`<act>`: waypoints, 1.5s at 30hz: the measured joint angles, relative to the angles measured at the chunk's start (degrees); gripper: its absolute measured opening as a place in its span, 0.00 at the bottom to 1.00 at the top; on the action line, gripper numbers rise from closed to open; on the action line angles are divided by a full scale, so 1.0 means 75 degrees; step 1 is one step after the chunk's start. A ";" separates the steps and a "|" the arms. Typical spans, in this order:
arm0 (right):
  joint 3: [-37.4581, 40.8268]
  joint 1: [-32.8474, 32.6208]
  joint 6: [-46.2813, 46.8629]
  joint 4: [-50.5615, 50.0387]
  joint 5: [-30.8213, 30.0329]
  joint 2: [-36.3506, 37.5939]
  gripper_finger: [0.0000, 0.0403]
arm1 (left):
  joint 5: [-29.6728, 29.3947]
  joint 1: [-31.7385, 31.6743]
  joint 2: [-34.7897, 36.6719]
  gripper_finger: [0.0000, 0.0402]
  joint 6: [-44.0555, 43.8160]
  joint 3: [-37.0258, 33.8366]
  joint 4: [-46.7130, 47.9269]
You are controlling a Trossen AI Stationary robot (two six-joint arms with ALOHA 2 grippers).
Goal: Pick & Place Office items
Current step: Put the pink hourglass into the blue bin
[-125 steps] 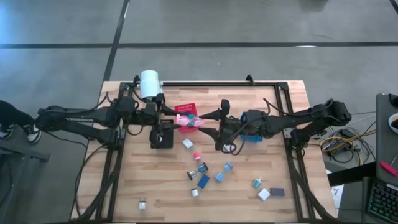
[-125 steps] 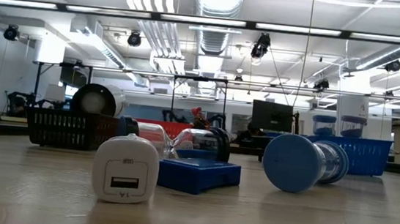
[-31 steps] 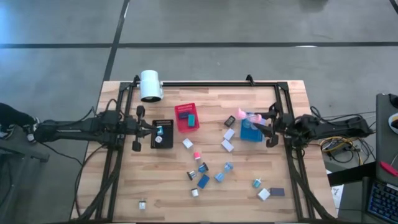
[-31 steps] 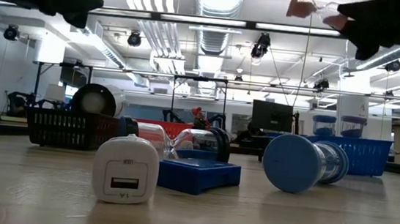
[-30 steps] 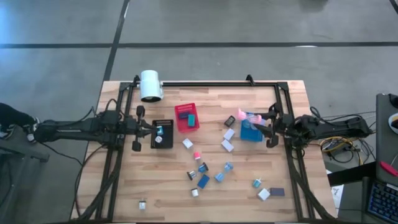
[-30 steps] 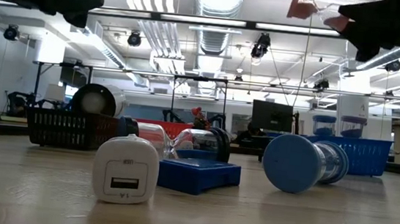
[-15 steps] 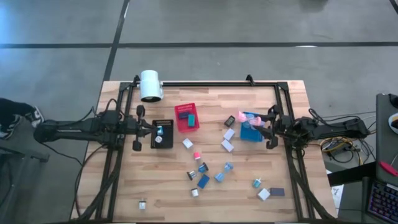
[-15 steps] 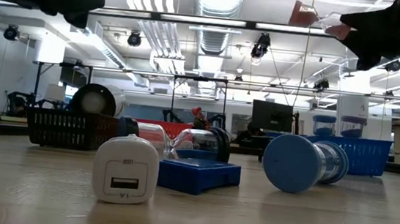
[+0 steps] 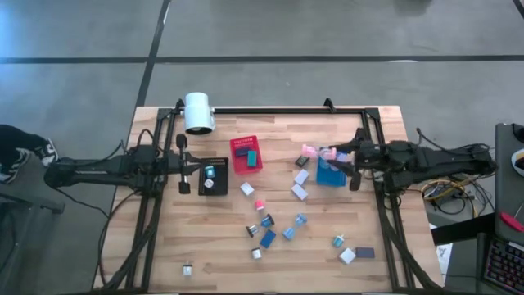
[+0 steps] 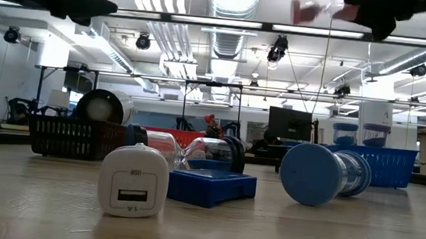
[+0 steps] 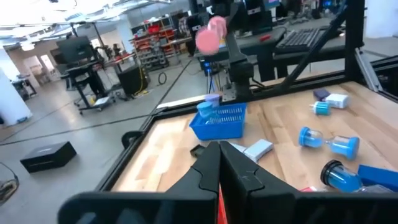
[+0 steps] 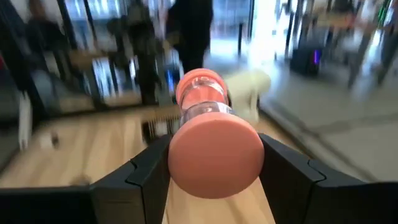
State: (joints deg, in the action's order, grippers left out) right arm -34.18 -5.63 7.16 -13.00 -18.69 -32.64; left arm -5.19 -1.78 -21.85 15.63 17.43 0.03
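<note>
R gripper (image 9: 337, 156) now swings pink timer (image 9: 311, 151) up over blue bin (image 9: 330, 174), clamped, drop imminent; L gripper (image 9: 183, 165) fingers together, by black bin (image 9: 213, 185).

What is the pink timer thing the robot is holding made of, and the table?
The pink hourglass-shaped sand timer in the right tool looks like matte pink plastic at its round ends, with a clear glossy middle, glass or plastic, hard to tell. The pale wooden table seems to be butcher-block wood: you can see plank strips and grain.
</note>
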 joint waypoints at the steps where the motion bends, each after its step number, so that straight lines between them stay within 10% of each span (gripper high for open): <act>1: -0.0403 0.0000 0.0155 -0.0655 -0.0059 -0.0289 0.49 | 0.0000 0.0000 0.0000 0.02 -0.0028 -0.0009 -0.0009; 15: -0.5359 -0.0003 0.2084 -0.8335 0.0040 -0.4514 0.49 | 0.0001 -0.0003 -0.0001 0.02 -0.0225 -0.0174 -0.0124; 26: -0.5843 -0.0003 0.1726 -0.9306 0.0960 -0.6678 0.49 | 0.0008 -0.0003 0.0000 0.02 -0.0411 -0.0164 -0.0233; 45: -0.4557 0.0272 0.2188 -0.8524 0.0699 -0.6797 0.49 | 0.0032 -0.0003 0.0000 0.02 -0.0343 -0.0169 -0.0233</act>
State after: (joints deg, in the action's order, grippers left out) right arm -68.36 -3.59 23.57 -76.93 -13.45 -83.62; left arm -4.95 -1.80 -21.85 13.06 16.16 -1.72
